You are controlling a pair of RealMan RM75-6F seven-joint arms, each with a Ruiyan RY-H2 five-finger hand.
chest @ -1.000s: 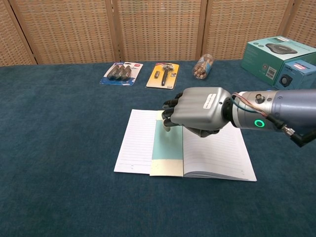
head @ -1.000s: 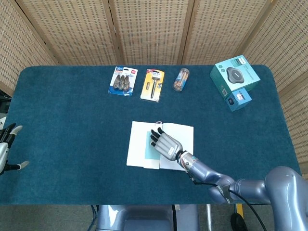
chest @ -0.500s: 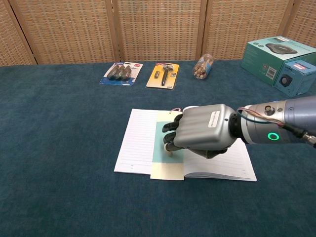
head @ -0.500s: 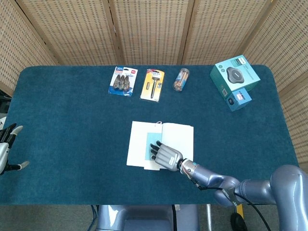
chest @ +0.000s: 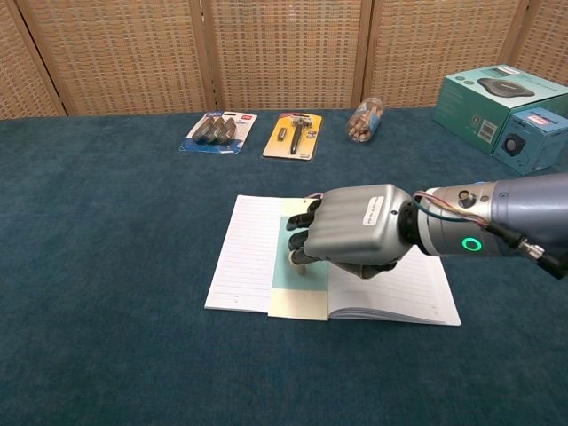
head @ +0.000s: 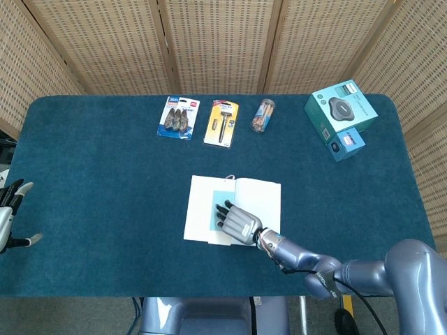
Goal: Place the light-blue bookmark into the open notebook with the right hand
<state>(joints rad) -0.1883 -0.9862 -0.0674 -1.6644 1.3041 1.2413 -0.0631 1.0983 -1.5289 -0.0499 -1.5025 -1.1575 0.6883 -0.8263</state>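
The right robot hand point(chest: 351, 238) hangs palm-down over the middle of the open notebook point(chest: 244, 256), its dark fingertips point(chest: 299, 240) curled down onto the light-blue bookmark point(chest: 286, 268). The bookmark lies flat on the white page point(chest: 297, 303) just left of the notebook's fold, directly beneath the fingers and running toward the near edge of the page. Whether the fingers pinch the bookmark or merely press on it cannot be told from either view. In the head view the same robot hand point(head: 237, 222) covers the notebook's centre point(head: 264, 197), with the bookmark point(head: 217, 206) showing past its fingertips. The left robot hand point(head: 10, 213) sits well apart at the far left edge of the blue counter point(head: 98, 174), fingers spread and grasping nothing. Beyond the right robot hand, along the counter's far side, lie a blister pack of clips point(head: 178, 117), a yellow carded tool pack point(head: 221, 123) and a small clear jar point(head: 262, 115) on its side. Far off to the right stand a teal box point(head: 341, 109) and a smaller blue box point(head: 346, 143) touching it.
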